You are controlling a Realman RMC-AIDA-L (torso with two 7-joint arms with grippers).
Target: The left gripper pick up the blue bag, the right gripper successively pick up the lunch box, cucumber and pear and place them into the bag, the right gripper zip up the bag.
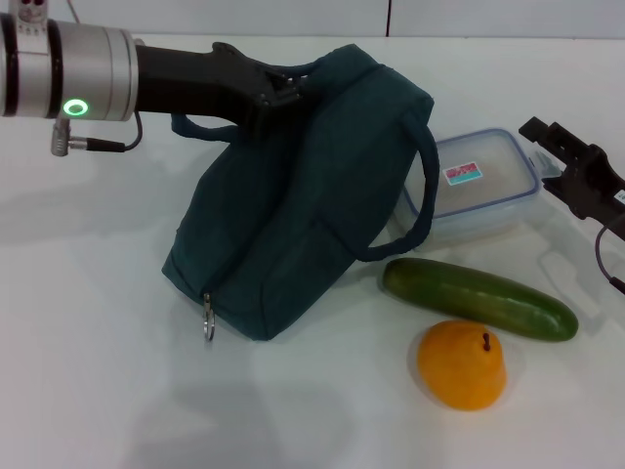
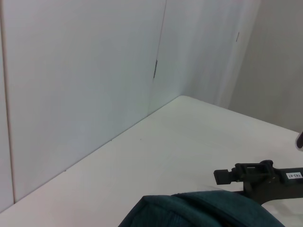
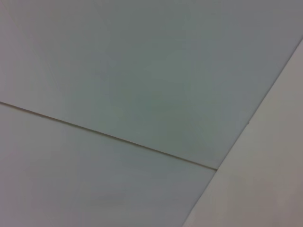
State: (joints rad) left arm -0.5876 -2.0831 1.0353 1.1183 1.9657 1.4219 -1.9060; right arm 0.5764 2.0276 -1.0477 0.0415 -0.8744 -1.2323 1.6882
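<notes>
The blue bag [image 1: 303, 195] leans tilted on the white table, its top raised. My left gripper [image 1: 276, 95] is shut on the bag's top at one loop handle. The other handle [image 1: 422, 195] hangs down toward the lunch box. The zipper's metal ring pull [image 1: 209, 324] dangles at the bag's low front corner. The clear lunch box [image 1: 483, 181] lies just behind and to the right of the bag. The cucumber [image 1: 479, 298] lies in front of the box, and the pear [image 1: 462, 364] sits nearest me. My right gripper [image 1: 540, 156] hovers open at the lunch box's right end, holding nothing.
The left wrist view shows bag fabric [image 2: 203, 210], the table's far corner and grey wall panels [image 2: 80, 85]. Only wall panels [image 3: 118, 71] and a strip of table show in the right wrist view.
</notes>
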